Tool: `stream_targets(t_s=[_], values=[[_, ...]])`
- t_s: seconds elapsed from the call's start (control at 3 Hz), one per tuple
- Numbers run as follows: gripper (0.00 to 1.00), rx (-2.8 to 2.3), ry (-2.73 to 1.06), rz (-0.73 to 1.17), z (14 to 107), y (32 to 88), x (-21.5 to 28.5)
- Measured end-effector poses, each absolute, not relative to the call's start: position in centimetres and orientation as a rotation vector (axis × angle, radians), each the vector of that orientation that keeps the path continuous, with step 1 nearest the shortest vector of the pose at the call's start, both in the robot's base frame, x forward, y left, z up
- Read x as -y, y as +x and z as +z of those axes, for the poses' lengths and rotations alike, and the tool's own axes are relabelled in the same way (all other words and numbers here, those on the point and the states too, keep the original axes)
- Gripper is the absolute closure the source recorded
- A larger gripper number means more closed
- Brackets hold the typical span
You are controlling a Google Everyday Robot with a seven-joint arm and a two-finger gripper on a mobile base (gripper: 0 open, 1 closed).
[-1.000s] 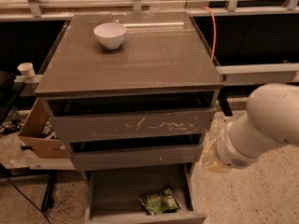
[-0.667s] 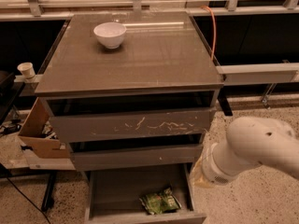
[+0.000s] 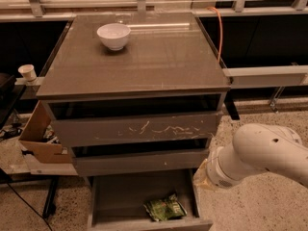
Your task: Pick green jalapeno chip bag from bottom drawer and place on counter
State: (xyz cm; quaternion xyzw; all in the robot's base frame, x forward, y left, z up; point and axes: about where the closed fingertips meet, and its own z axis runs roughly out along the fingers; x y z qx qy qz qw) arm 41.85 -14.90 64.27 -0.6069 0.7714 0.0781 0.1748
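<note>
The green jalapeno chip bag (image 3: 165, 208) lies crumpled in the pulled-out bottom drawer (image 3: 120, 196), near its front right. The counter (image 3: 159, 57) is the glossy grey-brown top of the cabinet. My gripper is in view. My white arm (image 3: 257, 153) shows at the lower right, and its end reaches the drawer's right side, just above and to the right of the bag.
A white bowl (image 3: 114, 35) stands on the counter at the back left. The scratched upper drawer front (image 3: 139, 129) and the narrow middle drawer (image 3: 139, 160) stick out slightly. An open cardboard box (image 3: 41, 138) and a paper cup (image 3: 27, 72) are at the left. An orange cable (image 3: 220, 32) hangs at the right.
My arm has moved down and to the left, from beside the upper drawers to the right side of the bottom drawer. The bag and bowl have not moved.
</note>
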Motion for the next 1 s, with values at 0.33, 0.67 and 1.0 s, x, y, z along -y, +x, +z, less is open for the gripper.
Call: stream_targets(t_s=[0.33, 0.67, 1.0], values=[[1.0, -2.177, -1.696, 0.226, 62.3, 42.3, 14.7], [1.0, -2.132, -1.648, 0.251, 56.2, 45.0, 13.9], [1.0, -2.086, -1.652, 0.299, 49.4, 47.3, 11.6]])
